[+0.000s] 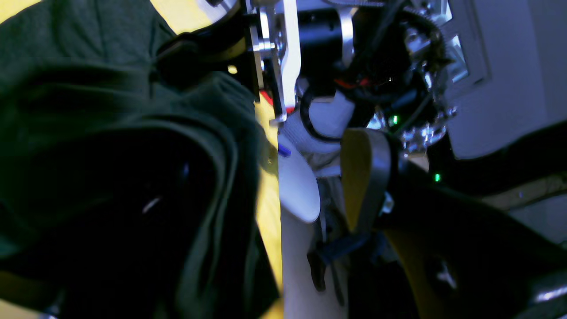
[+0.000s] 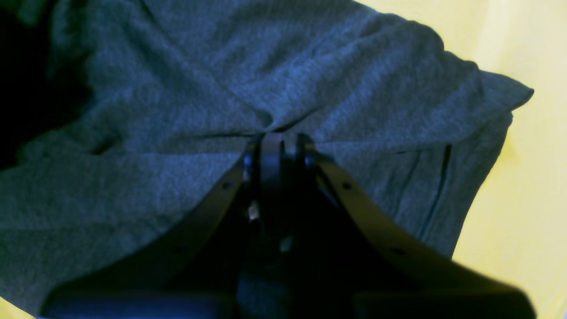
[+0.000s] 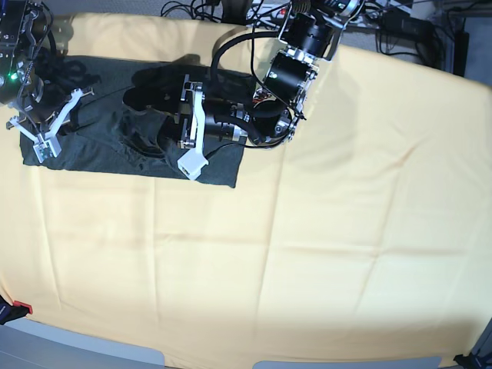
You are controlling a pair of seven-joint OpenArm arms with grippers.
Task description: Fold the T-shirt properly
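T-shirt [image 3: 115, 150] lies bunched at the table's [image 3: 346, 231] far left corner. Soft, limp knit, so grab at hems. Right gripper [image 2: 278, 139] nearly closed, pinching a fabric fold. Left gripper [image 3: 157, 115] spread wide over the shirt.

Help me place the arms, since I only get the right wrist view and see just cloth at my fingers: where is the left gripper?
Observer: In the base view the left gripper hovers over the T-shirt near its other end, apart from the right gripper.
Operator: Is it holding cloth?
Observer: It stands wide open. The left wrist view shows bunched cloth beside it, and I cannot tell whether it touches.
Operator: How does the shirt lie overall?
Observer: As a long band in the corner of the yellow table cover on the right arm's side, rumpled in the middle.
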